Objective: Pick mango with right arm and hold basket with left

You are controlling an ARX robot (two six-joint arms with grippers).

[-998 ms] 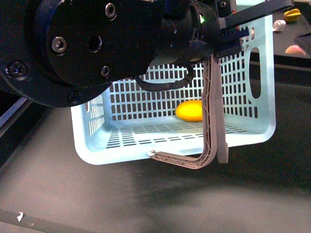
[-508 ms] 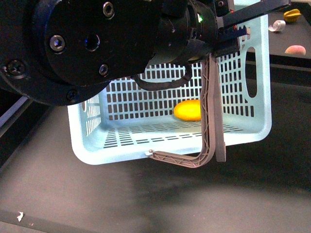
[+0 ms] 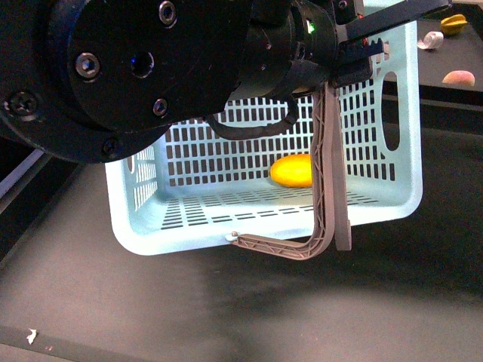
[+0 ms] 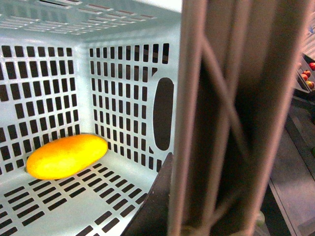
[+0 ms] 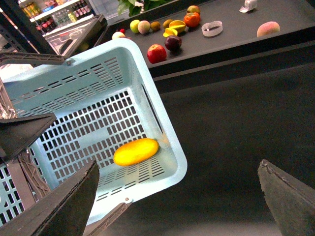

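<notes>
The yellow-orange mango lies inside the pale blue slotted basket, by its far corner; it also shows in the left wrist view and the right wrist view. My left gripper is shut on the grey basket handle at its top and holds the basket tilted above the dark table. The handle fills much of the right half of the left wrist view. My right gripper is open and empty, above the dark surface beside the basket.
A black counter behind the basket carries several loose fruits, among them a red apple, a peach and a roll of tape. In the front view a peach and a yellow fruit lie at the far right.
The basket has shifted slightly left and up since about two seconds ago, with the mango still inside. In the last half second almost nothing moved.
</notes>
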